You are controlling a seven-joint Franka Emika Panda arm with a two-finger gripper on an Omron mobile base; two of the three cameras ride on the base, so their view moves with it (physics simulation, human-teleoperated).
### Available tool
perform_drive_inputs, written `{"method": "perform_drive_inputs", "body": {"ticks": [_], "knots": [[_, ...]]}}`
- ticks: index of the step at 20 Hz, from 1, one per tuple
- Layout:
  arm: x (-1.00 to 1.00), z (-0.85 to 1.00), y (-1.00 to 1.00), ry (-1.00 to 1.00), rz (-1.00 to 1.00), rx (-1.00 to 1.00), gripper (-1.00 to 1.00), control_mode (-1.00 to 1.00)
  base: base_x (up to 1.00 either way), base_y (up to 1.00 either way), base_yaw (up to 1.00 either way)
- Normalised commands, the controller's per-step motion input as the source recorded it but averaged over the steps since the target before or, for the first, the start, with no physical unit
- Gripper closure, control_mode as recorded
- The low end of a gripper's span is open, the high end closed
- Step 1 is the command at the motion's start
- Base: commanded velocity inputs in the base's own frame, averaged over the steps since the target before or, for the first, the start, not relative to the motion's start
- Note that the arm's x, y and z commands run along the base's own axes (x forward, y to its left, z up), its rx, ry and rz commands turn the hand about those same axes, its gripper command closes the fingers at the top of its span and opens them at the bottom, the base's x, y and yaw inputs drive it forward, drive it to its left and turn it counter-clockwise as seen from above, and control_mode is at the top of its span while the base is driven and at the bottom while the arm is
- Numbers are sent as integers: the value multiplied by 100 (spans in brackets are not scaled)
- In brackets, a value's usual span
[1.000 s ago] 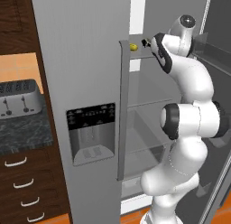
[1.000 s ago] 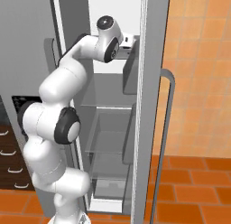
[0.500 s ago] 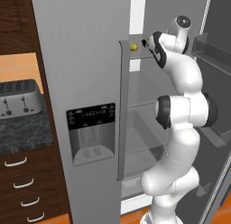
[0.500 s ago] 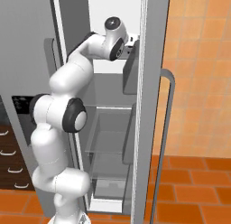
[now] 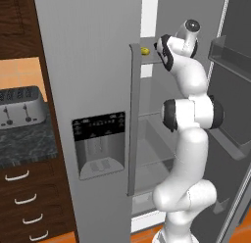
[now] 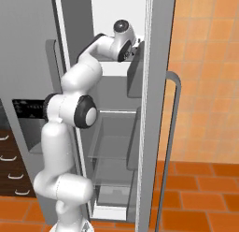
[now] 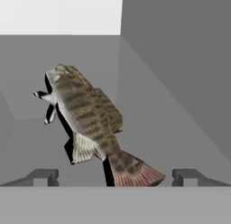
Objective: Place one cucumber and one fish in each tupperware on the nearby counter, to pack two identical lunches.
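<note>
One fish [image 7: 90, 123] lies on the grey floor of a fridge shelf, seen from the hand camera: a mottled olive-brown body with pale fins, head toward the far wall and reddish tail fin pointing down between the two dark fingertips [image 7: 43, 176]. The gripper [image 7: 115, 177] stands wide open, its tips well apart to either side of the tail, and it holds nothing. In the left base view one small yellow-green cucumber [image 5: 145, 51] sits on the upper shelf of the open fridge [image 5: 93, 65], just beside the arm's wrist. One dark speckled counter [image 5: 24, 141] runs left of the fridge over brown drawers [image 5: 24, 198], four curved silver handles showing, with one silver toaster [image 5: 19, 106] on it. The dispenser panel [image 5: 98, 144] on the fridge door carries small markings too fine to read.
</note>
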Motion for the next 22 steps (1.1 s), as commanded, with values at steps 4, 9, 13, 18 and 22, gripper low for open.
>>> {"method": "perform_drive_inputs", "body": {"ticks": [4, 9, 13, 18, 22], "knots": [[26, -4, -22, 9, 3, 0, -100, -100, 0, 0, 0], [7, -16, -7, 13, 5, 0, 100, -100, 0, 0, 0], [6, -30, 0, 1, 6, -1, 100, -100, 0, 0, 0], [5, -7, 0, 0, 1, 0, 100, -100, 0, 0, 0], [-2, 0, 0, 0, 0, 0, 100, -100, 0, 0, 0]]}}
